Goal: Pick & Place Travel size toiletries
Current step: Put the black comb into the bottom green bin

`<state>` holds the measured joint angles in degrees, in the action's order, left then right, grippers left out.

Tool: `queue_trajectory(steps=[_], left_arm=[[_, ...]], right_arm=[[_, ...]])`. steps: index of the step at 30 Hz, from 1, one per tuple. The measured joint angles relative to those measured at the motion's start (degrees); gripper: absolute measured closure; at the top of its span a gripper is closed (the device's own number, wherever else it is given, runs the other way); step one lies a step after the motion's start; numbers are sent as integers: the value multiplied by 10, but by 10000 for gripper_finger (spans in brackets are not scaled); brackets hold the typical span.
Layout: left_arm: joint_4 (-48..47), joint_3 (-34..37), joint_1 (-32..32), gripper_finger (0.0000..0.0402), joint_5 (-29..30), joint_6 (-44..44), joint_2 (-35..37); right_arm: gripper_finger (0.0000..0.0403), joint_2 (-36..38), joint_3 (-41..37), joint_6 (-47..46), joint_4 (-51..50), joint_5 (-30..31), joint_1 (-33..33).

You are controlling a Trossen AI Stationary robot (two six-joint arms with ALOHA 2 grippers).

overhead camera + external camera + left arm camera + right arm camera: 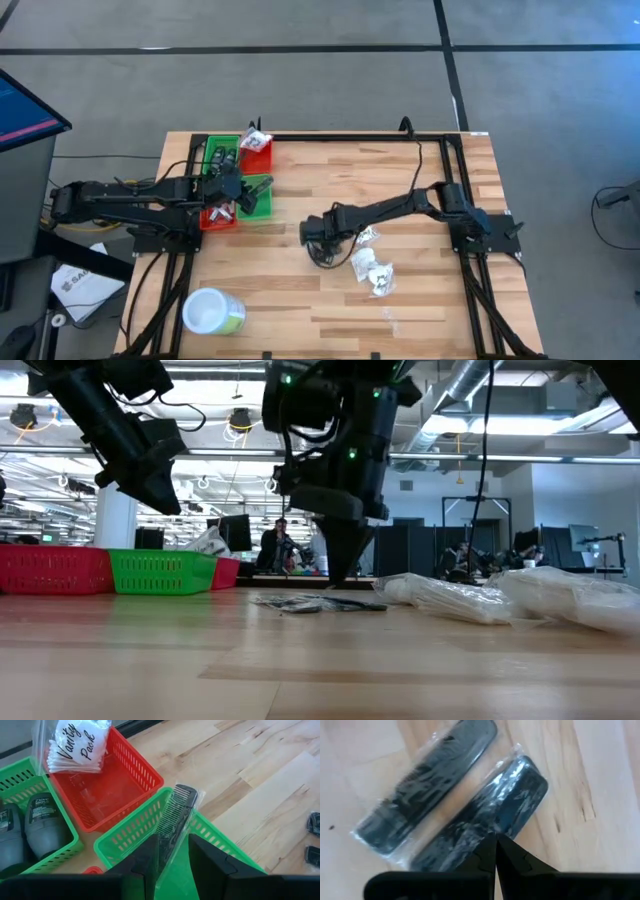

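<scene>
My left gripper (172, 847) is shut on a black comb in a clear wrap (175, 815), above the nearer green bin (256, 197). My right gripper (495, 836) is shut, pointing down at two more wrapped black combs on the table. One lies under its tips (510, 800) and one beside it (427, 780). Two dark grey bottles (35, 822) lie in the far green bin (20, 785). A white "Vanity Pack" packet (77, 745) leans on the far red bin's rim (135, 765). White crinkly packets (372, 268) lie on the table near the right gripper. My left gripper pinches the comb's near end (166, 851) between its two fingers, which lie along the comb. The comb sticks out past the fingertips, its free end (186, 794) clear above the green bin. My right gripper's shut tips come from above onto the middle of the nearer comb's wrap (490, 827), and the comb lies flat on the table. Whether they pinch a fold of the wrap, I cannot tell.
A near red bin (218, 217) stands beside the green one. A big white tub with a green label (212, 312) stands at the table's near left. Bare wood lies between the bins and the combs. People and equipment show in the room behind (275, 545).
</scene>
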<state>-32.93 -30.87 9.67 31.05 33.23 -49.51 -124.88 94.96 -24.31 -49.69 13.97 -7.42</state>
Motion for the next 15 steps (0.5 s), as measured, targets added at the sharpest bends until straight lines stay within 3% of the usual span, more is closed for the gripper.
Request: queue_trajectory(steps=[15], left_arm=[[0,0,0,302,0,0,0]], right_arm=[[403,5,-1,-108,-42,99,-88]])
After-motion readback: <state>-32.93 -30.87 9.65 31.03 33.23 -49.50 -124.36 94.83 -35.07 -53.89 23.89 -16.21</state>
